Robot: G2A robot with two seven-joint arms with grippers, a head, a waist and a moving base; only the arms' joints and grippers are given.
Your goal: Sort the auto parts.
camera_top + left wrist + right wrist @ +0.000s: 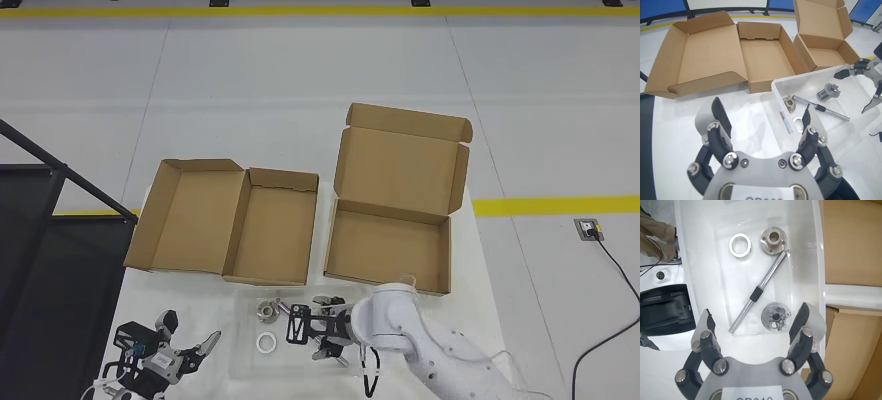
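Observation:
A clear plastic bin (817, 256) holds a metal ring (739, 246), a flanged bushing (773, 241), a steel rod with a black sleeve (761, 289) and a toothed hub (775, 318). My right gripper (756, 311) hangs open above the bin's near end, its fingers either side of the hub and the rod's end, holding nothing. In the top view it (322, 335) is over the bin (245, 360). My left gripper (762, 105) is open and empty over the table, just outside the bin's wall (780, 98). The top view puts it (190, 352) at the front left.
Two open cardboard boxes stand behind the bin, the left box (270, 235) with its lid flat to the side and the right box (385, 250) with its lid up. A black frame (40, 170) borders the table's left side.

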